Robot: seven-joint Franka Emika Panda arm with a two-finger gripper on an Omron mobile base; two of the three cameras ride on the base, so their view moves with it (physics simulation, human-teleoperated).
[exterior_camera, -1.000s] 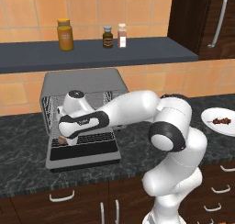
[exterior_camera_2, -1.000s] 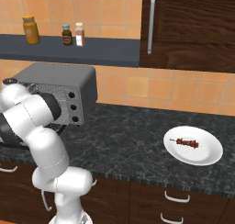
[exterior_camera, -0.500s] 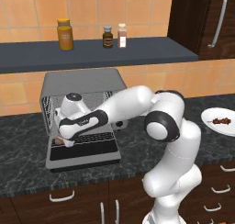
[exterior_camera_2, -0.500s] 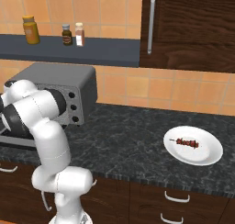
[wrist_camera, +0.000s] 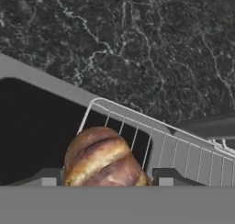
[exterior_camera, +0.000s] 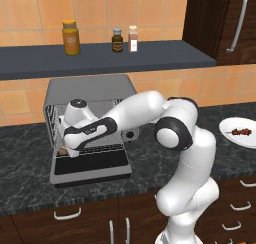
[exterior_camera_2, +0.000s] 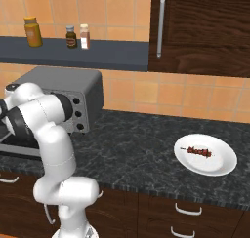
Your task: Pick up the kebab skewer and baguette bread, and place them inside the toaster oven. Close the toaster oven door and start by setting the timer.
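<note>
The golden-brown baguette bread (wrist_camera: 101,154) sits between my gripper's (wrist_camera: 108,177) two fingertips, which press on its sides. In the left base view my gripper (exterior_camera: 65,150) is low at the left of the grey toaster oven's (exterior_camera: 90,90) open mouth, with a bit of the baguette bread (exterior_camera: 63,151) showing under it. The baguette bread hangs over the front edge of a wire rack (wrist_camera: 179,149) and the dropped-down toaster oven door (exterior_camera: 92,163) of dark glass (wrist_camera: 32,126). The kebab skewer (exterior_camera_2: 200,151) lies on a white plate (exterior_camera_2: 224,168) far to the right.
The oven's black knobs (exterior_camera_2: 75,114) run down its right side. A dark shelf (exterior_camera: 150,55) above the oven carries an orange jar (exterior_camera: 71,38) and two small bottles (exterior_camera: 125,39). Black speckled counter (exterior_camera_2: 132,144) stretches between oven and plate. A dark wall cabinet (exterior_camera_2: 205,27) hangs at the right.
My hand has moved slightly down and to the left with the baguette bread, closer to the oven's rack and open door. The skewer and plate have not moved.
</note>
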